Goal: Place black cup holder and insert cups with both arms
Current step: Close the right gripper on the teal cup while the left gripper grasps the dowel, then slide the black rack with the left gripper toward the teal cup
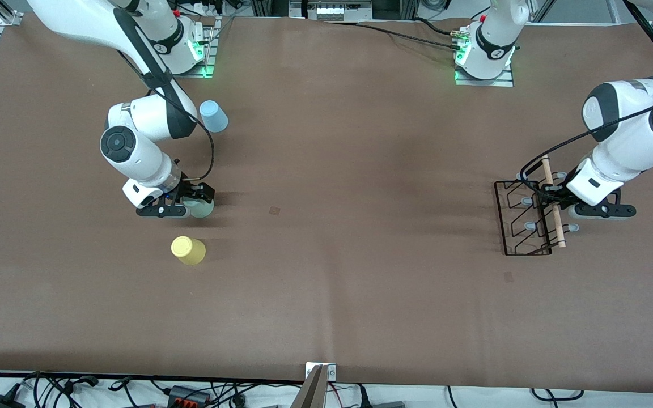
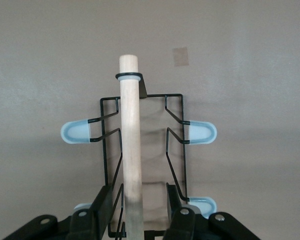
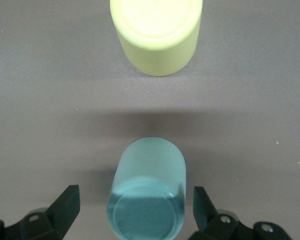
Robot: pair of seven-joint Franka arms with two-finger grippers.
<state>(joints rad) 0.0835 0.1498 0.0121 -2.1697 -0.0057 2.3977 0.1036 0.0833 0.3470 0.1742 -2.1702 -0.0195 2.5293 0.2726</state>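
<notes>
Yellow cup (image 1: 188,250) lies nearest. Right gripper (image 1: 190,204) straddles the pale green cup (image 1: 200,208), fingers wide, poised to grasp. Left gripper (image 1: 553,199) fingers flank the black cup holder (image 1: 525,218) handle, apparently not yet clamped. Light blue cup (image 1: 213,115) lies farthest.

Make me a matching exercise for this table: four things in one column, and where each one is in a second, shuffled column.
1. pale green cup
2. yellow cup
3. light blue cup
4. wooden rod handle

A. between the left gripper fingers
B. nearest the front camera of the cups
C. between the open right gripper fingers
D. nearest the right arm's base

Pairs: 1-C, 2-B, 3-D, 4-A
</notes>
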